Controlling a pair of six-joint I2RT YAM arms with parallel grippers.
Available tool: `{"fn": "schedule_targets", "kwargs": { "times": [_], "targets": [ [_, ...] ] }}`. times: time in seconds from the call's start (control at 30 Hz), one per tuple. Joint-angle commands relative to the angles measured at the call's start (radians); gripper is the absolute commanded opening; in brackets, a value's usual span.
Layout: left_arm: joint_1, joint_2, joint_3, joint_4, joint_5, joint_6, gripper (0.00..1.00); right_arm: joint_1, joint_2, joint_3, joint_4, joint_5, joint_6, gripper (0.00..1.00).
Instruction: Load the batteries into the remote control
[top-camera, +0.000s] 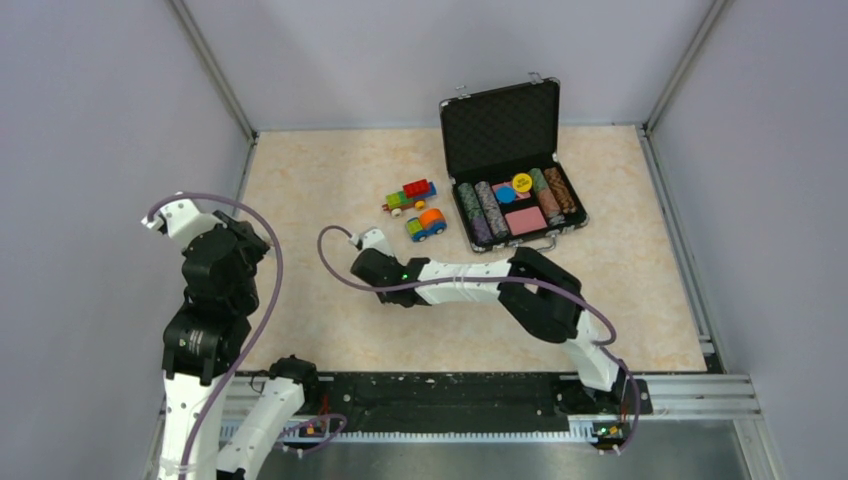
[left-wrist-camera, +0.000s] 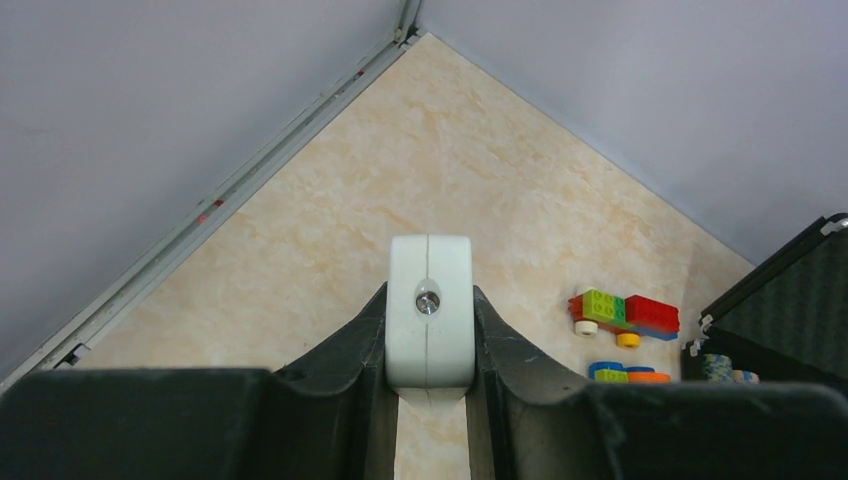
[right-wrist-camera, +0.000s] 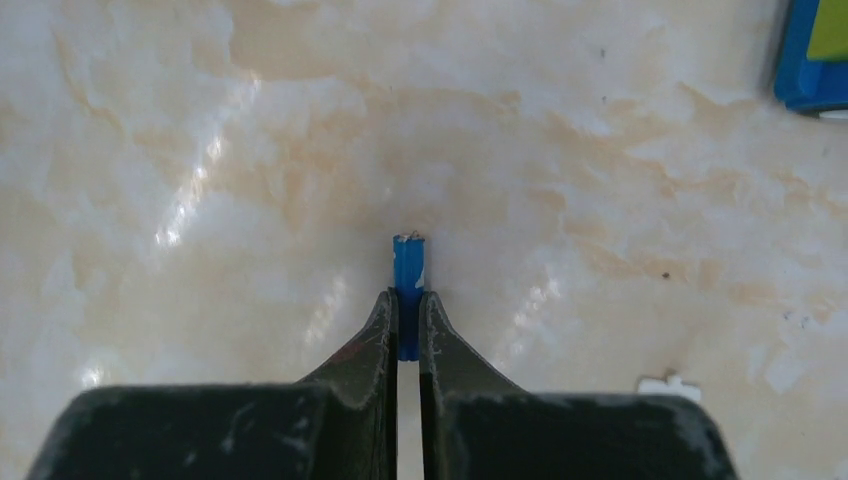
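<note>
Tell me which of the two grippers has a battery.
The right gripper: its jaws are pinched shut on the blue battery. The left gripper instead grips the end of the white remote control.

Two robot arms stand at the bottom of the top view. There is one blue battery, one white remote control, and two toy vehicles (a block-built truck and a rounded car). One open black case holds chips, and one small white piece lies at lower right.
</note>
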Motion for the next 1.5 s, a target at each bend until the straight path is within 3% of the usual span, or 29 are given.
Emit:
{"fn": "schedule_targets", "kwargs": {
  "times": [0.0,0.17,0.33,0.67,0.87,1.33,1.47],
  "targets": [
    [0.003,0.021,-0.005,0.060,0.072,0.012,0.00,-0.037,-0.226,-0.193,0.159,-0.120,-0.087,0.00],
    [0.003,0.071,-0.045,0.092,0.190,0.018,0.00,-0.092,-0.527,-0.496,0.361,-0.254,-0.264,0.00],
    [0.004,0.141,-0.109,0.221,0.510,0.038,0.00,-0.097,-0.845,-0.751,0.591,-0.277,-0.398,0.00],
    [0.004,0.424,-0.136,0.561,1.174,-0.048,0.00,-0.097,-1.106,-0.801,0.624,-0.309,-0.531,0.00],
    [0.001,0.525,-0.169,0.848,1.403,-0.198,0.00,-0.097,-1.167,-0.812,0.638,-0.324,-0.540,0.00],
    [-0.005,0.704,-0.318,1.275,1.556,-0.640,0.00,-0.124,-0.862,-0.222,-0.142,-0.267,-0.241,0.00],
    [-0.005,0.741,-0.332,1.319,1.592,-0.666,0.00,-0.144,-0.775,-0.057,-0.330,-0.264,-0.214,0.00]
  ]
}}
